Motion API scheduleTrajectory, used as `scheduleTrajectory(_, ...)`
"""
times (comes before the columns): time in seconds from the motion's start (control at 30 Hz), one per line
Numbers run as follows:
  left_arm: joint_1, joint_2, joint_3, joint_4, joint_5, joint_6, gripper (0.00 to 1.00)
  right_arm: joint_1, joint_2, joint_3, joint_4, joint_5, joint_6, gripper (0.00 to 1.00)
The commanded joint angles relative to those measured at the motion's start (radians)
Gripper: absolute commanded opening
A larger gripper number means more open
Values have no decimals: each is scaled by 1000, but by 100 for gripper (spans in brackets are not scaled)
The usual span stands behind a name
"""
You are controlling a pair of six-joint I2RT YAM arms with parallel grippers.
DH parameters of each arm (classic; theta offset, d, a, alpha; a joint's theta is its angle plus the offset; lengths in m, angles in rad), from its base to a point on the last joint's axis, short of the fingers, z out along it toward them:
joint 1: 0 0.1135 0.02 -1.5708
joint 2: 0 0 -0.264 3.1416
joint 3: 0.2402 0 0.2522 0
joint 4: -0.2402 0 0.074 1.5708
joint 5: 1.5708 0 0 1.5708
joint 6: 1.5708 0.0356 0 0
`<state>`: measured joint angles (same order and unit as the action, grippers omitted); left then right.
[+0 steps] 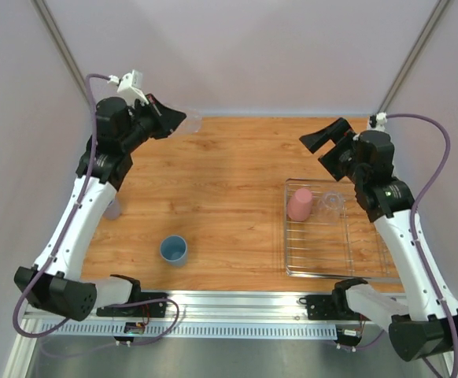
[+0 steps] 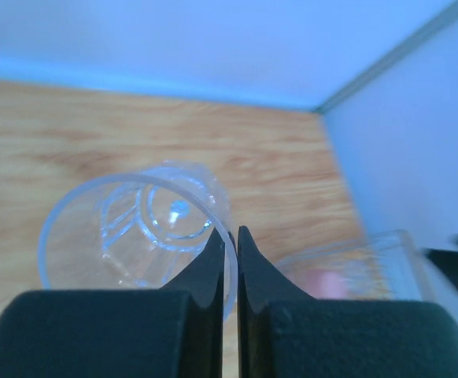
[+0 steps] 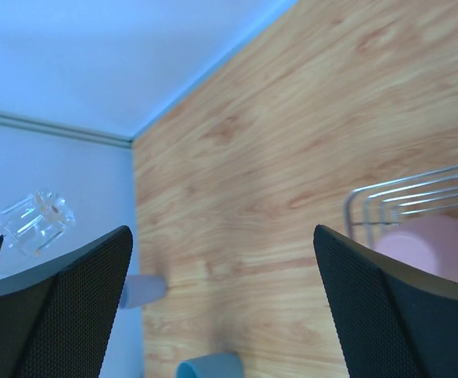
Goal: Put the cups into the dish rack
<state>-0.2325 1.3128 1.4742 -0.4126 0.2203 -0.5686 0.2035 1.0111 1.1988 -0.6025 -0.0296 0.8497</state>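
My left gripper (image 1: 172,120) is raised over the table's far left corner, shut on the rim of a clear glass tumbler (image 1: 190,122). In the left wrist view the fingers (image 2: 217,260) pinch the tumbler's wall (image 2: 134,228). The dish rack (image 1: 371,252) lies at the right and holds an upturned pink cup (image 1: 300,205) and a second clear tumbler (image 1: 331,206). A blue cup (image 1: 174,250) stands upright on the table. A lavender cup (image 1: 113,209) is partly hidden behind my left arm. My right gripper (image 1: 321,142) is open and empty, above the table beyond the rack.
The right wrist view shows the rack's corner (image 3: 402,193), the pink cup (image 3: 433,244), the lavender cup (image 3: 142,290), the blue cup (image 3: 209,367) and the held tumbler (image 3: 36,222). Walls close in the wooden table at the back and both sides.
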Motion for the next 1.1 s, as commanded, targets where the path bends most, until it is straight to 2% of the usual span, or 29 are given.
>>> scheduleTrajectory(0.0,-31,-55,-142,489,192,-266,0,25,49,56,222,-145,154,100)
scheduleTrajectory(0.1,-57,-73,-218,822,228,-379,0,76,115,90,342,-168,221,100)
scheduleTrajectory(0.23,-116,-55,-218,943,220,-406,0,158,156,100,521,-141,336,100)
scheduleTrajectory(0.4,-183,-47,-232,1070,191,-407,0,234,202,113,573,-76,419,100)
scheduleTrajectory(0.53,-231,-34,-232,1091,194,-375,0,284,225,96,676,-61,472,100)
scheduleTrajectory(0.9,-251,-18,-242,1117,206,-375,0,373,236,97,760,28,486,100)
scheduleTrajectory(1.03,-284,-26,-238,1051,189,-260,0,418,285,152,747,83,473,100)
scheduleTrajectory(1.07,-310,-40,-239,1014,179,-184,0,425,302,159,747,94,473,100)
